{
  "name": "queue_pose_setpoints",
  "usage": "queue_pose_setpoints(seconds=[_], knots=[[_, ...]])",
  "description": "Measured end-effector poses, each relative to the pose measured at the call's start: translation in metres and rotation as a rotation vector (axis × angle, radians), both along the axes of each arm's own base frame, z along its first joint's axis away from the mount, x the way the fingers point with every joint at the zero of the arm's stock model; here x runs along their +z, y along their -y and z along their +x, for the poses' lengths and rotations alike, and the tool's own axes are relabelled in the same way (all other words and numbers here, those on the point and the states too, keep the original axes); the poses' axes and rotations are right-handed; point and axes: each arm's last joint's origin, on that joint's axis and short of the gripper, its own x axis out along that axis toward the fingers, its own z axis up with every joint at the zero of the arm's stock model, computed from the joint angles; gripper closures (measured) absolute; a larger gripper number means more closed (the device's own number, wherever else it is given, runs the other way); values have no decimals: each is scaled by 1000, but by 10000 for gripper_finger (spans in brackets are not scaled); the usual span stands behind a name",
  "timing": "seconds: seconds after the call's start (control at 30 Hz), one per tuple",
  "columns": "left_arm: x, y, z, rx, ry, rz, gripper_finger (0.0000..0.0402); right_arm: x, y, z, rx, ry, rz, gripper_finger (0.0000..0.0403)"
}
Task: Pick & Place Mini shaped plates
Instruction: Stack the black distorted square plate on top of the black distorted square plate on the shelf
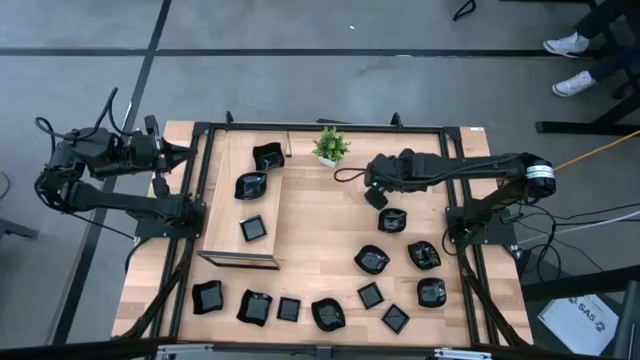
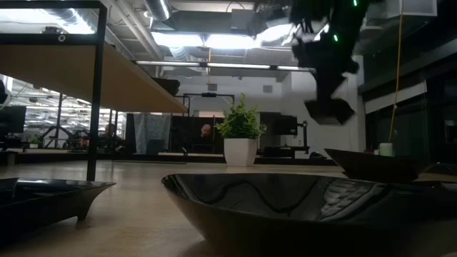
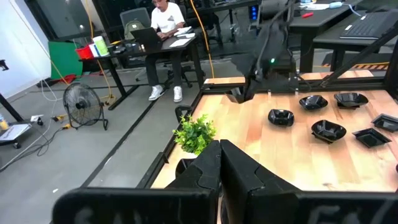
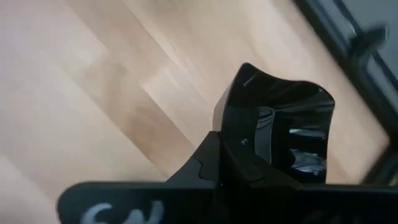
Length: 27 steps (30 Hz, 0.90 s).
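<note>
Several mini shaped plates, small glossy black dishes, lie flat on the wooden table, such as one right of centre and one near the front edge. My right gripper hangs above the table's middle, shut on one black plate, which also shows in the low view. My left gripper waits shut at the far left, above the table's edge, with nothing in it. My right gripper pinches the plate's rim between its two fingers, at one edge of the dish. The fingers come slanting down from the table's right side. The plate hangs tilted below the fingertips, lifted clear of the table.
A raised wooden shelf stands left of centre with three black plates on it. A small green potted plant stands at the far middle. More plates lie along the front edge and on the right. A person sits at a desk beyond the table.
</note>
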Motion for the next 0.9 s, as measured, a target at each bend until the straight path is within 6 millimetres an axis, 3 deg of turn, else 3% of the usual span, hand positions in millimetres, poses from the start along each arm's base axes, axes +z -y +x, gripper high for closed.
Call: queue_pose_setpoints(seconds=[0.23, 0.37, 0.57, 0.9], knots=[[0, 0, 0, 0, 0, 0, 398, 54, -13, 19, 190, 135, -72, 401], [0, 0, 0, 0, 0, 0, 398, 71, -18, 35, 351, 181, -159, 401], [0, 0, 0, 0, 0, 0, 398, 75, -18, 62, 592, 191, -350, 401], [0, 0, 0, 0, 0, 0, 398, 64, -15, 112, 937, 181, -665, 400]])
